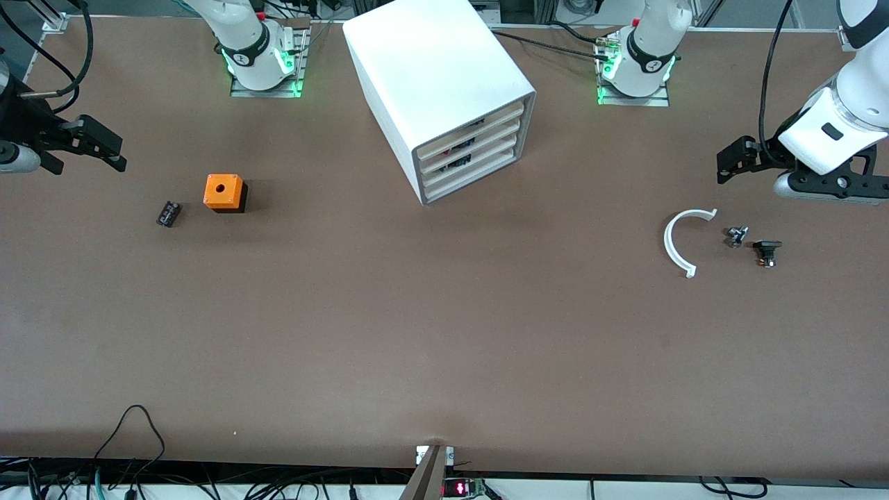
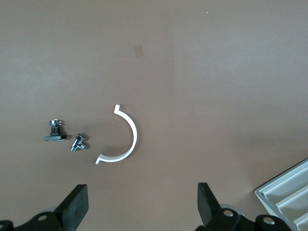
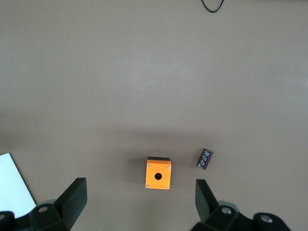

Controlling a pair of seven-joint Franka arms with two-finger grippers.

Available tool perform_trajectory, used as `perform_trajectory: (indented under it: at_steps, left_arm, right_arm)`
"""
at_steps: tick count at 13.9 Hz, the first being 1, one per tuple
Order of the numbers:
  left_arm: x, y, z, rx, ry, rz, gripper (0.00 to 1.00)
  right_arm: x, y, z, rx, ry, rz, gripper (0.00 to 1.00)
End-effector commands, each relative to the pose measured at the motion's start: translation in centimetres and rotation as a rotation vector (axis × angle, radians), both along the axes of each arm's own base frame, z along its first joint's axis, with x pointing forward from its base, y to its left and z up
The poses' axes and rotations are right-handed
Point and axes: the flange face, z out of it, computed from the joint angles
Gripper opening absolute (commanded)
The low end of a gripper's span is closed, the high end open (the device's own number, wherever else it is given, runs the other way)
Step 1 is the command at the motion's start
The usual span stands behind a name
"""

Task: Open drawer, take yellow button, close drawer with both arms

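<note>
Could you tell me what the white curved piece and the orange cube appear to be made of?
The white curved piece looks like matte moulded plastic: thin, uniform, no metallic glint. The orange cube also seems plastic, evenly coloured, with small corner screws on a black base.

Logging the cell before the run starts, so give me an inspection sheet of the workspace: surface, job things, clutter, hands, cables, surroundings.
Surface: brown table, bare in the middle.
Job's things: white cabinet between the arm bases; its top drawer is shut. Button: nothing seen.
Clutter: orange cube with a round hole and small black block toward the right arm's end; white curved piece, small metal fitting and small black part toward the left arm's end.
Hands: left hand open, over the table near the curved piece; right hand open, over its own table end. Both wait.
Cables: black cable loops onto the table's near edge.
Surroundings: small device with a red display at the table's near edge.
</note>
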Motion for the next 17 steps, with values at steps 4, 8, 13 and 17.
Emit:
perform_trajectory:
  at_steps: [4,8,13,17]
  left_arm:
    - [0.0,-0.1,0.6,-0.005,0.007,-0.003,1.00]
    - [0.0,-0.2,0.7,-0.005,0.005,0.003,1.00]
    - [-0.3,-0.8,0.6,-0.014,0.053,-0.015,1.00]
    - [-2.1,-2.4,-0.3,-0.100,0.198,-0.033,1.00]
  right_arm:
    - [0.2,0.2,0.3,-0.010,0.013,0.007,1.00]
    - [-0.3,0.3,-0.6,-0.013,0.056,0.009,1.00]
    - [-0.7,0.6,-0.8,-0.014,0.082,0.013,1.00]
    - [-1.0,0.4,-1.5,-0.015,0.128,0.010,1.00]
